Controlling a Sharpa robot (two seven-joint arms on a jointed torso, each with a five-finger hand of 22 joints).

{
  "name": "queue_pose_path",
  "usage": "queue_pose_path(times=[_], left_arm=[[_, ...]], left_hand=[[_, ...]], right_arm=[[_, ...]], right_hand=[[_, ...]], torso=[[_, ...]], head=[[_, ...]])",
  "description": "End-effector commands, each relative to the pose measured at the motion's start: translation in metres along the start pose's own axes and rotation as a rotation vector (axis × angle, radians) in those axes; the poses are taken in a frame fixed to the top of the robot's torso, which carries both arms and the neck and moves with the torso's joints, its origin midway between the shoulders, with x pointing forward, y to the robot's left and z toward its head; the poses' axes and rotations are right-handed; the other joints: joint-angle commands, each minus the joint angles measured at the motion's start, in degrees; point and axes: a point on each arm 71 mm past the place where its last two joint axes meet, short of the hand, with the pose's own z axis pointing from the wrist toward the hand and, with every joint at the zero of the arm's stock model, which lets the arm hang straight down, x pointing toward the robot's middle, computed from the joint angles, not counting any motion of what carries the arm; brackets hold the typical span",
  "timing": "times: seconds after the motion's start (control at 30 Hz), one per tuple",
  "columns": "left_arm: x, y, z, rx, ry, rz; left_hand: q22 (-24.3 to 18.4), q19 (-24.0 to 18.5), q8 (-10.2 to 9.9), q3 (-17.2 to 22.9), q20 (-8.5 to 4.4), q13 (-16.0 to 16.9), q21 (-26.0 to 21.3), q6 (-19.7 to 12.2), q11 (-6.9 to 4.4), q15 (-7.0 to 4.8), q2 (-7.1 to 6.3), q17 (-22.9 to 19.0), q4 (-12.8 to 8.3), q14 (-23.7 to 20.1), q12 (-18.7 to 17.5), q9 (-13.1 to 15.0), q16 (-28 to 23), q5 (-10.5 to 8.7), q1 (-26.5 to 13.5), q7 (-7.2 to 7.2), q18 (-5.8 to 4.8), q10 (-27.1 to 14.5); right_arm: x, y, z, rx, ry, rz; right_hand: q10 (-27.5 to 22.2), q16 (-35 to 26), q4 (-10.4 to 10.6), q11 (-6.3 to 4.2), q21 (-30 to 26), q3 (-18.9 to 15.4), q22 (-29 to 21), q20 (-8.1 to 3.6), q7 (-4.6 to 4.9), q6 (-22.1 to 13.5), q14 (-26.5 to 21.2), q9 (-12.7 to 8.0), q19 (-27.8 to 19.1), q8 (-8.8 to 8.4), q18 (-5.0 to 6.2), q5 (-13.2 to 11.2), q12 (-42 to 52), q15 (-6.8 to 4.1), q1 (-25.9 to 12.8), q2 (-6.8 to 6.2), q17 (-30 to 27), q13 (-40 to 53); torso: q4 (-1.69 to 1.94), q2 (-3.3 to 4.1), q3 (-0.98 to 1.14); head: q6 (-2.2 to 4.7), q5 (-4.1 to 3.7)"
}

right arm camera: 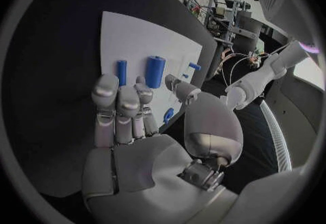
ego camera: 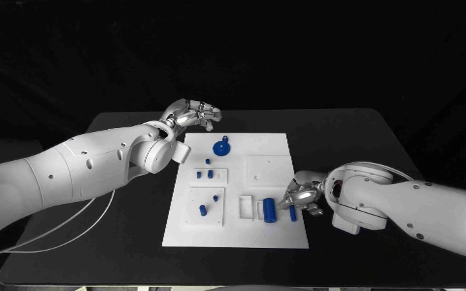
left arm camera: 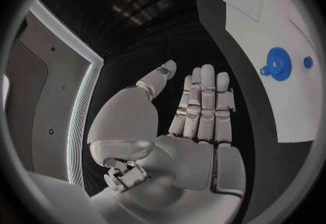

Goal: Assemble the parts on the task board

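The white task board point(ego camera: 267, 170) lies mid-table. A blue gear point(ego camera: 221, 148) stands near its far left, with small blue pegs point(ego camera: 207, 162) just in front of it. A thick blue cylinder point(ego camera: 269, 209) and a thin blue peg point(ego camera: 292, 213) lie near the front right. My right hand point(ego camera: 303, 197) hovers at the board's right edge beside them, fingers slightly curled and close together, holding nothing point(right arm camera: 122, 120); the cylinder point(right arm camera: 155, 64) lies just past its fingertips. My left hand point(ego camera: 192, 114) is off the board's far left corner, part open and empty point(left arm camera: 197, 110), the gear point(left arm camera: 277, 62) off to its side.
Two small raised white plates point(ego camera: 207, 205) on the board's left side carry short blue pieces. A white block point(ego camera: 246, 205) lies beside the cylinder. A square recess point(ego camera: 264, 168) marks the board's right half. Black table point(ego camera: 349, 143) surrounds the board.
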Motion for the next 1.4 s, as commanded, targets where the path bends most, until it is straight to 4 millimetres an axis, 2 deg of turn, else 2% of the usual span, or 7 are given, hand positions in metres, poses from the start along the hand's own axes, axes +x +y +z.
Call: queue_pose_path(times=[0.03, 0.23, 0.37, 0.8, 1.1, 1.4], left_arm=[[0.005, -0.002, 0.000, 0.017, 0.025, -0.021], [0.005, -0.002, 0.000, 0.018, 0.028, -0.022], [0.005, -0.002, -0.001, 0.017, 0.027, -0.022], [0.005, -0.002, -0.001, 0.016, 0.032, -0.024], [0.007, -0.002, -0.001, 0.016, 0.038, -0.026], [0.008, -0.002, -0.001, 0.014, 0.039, -0.026]], left_hand=[[0.1, -0.6, 0.0, -0.2, 0.33, -0.2, -0.6, -0.4, 0.15, 0.47, -0.02, -0.3, 0.3, -0.6, -0.1, -0.1, -0.9, -0.38, -1.0, 0.09, 0.98, -0.6], [0.1, -1.2, 0.0, -0.4, 0.76, -0.3, -1.5, -0.6, 0.32, 0.91, -0.33, -0.6, 0.9, -1.0, 0.0, -0.1, -2.4, -0.77, -2.0, 0.16, 0.97, -1.0], [0.1, -1.2, 0.0, -0.4, 0.79, -0.4, -1.6, -0.7, 0.33, 0.93, -0.35, -0.6, 0.9, -1.0, 0.0, -0.2, -2.5, -0.80, -2.1, 0.18, 0.98, -1.0], [0.1, -1.1, 0.0, -0.4, 0.79, -0.4, -1.6, -0.7, 0.34, 0.92, -0.32, -0.6, 1.1, -0.8, 0.0, -0.2, -2.6, -0.81, -2.3, 0.20, 1.05, -1.0], [0.2, -1.0, 0.0, -0.4, 0.78, -0.4, -1.6, -0.8, 0.34, 0.90, -0.29, -0.5, 1.1, -0.7, 0.0, -0.2, -2.6, -0.81, -2.3, 0.20, 1.08, -1.1], [0.2, -1.0, 0.0, -0.4, 0.78, -0.4, -1.6, -0.8, 0.34, 0.89, -0.26, -0.5, 1.1, -0.6, 0.0, -0.2, -2.6, -0.80, -2.3, 0.20, 1.10, -1.1]], right_arm=[[0.002, 0.002, 0.002, 0.013, -0.011, 0.017], [0.003, 0.007, 0.007, 0.015, -0.008, 0.011], [0.003, 0.009, 0.010, 0.016, -0.005, 0.009], [0.019, 0.010, 0.026, 0.030, 0.040, 0.018], [0.025, 0.011, 0.034, 0.032, 0.046, 0.022], [0.030, 0.016, 0.037, 0.028, 0.062, 0.014]], right_hand=[[-0.3, 0.2, 0.6, 0.09, 0.4, 0.0, 1.3, -0.23, 0.59, 0.2, -0.3, 0.1, -0.2, -0.21, 5.99, -0.2, 0.3, 0.14, -0.8, -0.20, 0.1, 0.1], [-0.3, 0.2, 2.0, 0.19, 0.8, 0.1, 1.2, -0.38, 0.69, -0.2, -0.2, 0.4, -0.2, -0.48, 5.99, -0.2, 0.3, 0.23, -2.3, -0.94, 0.4, 0.5], [-0.3, 0.2, 2.3, 0.21, 0.9, 0.1, 1.2, -0.43, 0.71, -0.3, -0.2, 0.5, -0.2, -0.52, 5.99, -0.2, 0.3, 0.25, -2.6, -1.03, 0.5, 0.6], [-0.3, 0.2, 2.6, 0.21, 1.0, 0.1, 1.2, -0.49, 0.72, -0.3, -0.2, 0.6, -0.3, -0.56, 5.99, -0.2, 0.3, 0.26, -2.9, -1.00, 0.6, 0.7], [-0.3, 0.2, 2.6, 0.21, 1.1, 0.0, 1.2, -0.51, 0.71, -0.3, -0.2, 0.7, -0.3, -0.56, 5.99, -0.2, 0.3, 0.26, -2.9, -0.94, 0.7, 0.8], [-0.3, 0.2, 2.0, 0.16, 1.3, 0.0, 1.2, -0.59, 0.65, -0.1, -0.2, 0.9, -0.5, -0.50, 5.99, -0.2, 0.3, 0.21, -2.6, -0.58, 0.8, 1.0]], torso=[[-0.03, -0.25, -0.24], [-0.03, -0.12, -0.26], [-0.08, -0.06, -0.23], [-0.05, 0.03, -0.24], [-0.14, 0.07, -0.29], [-0.16, 0.04, -0.31]], head=[[-0.33, -0.41], [-0.44, -0.77], [-0.56, -0.52], [-1.20, 0.10], [-1.75, 0.21], [-1.85, 0.19]])
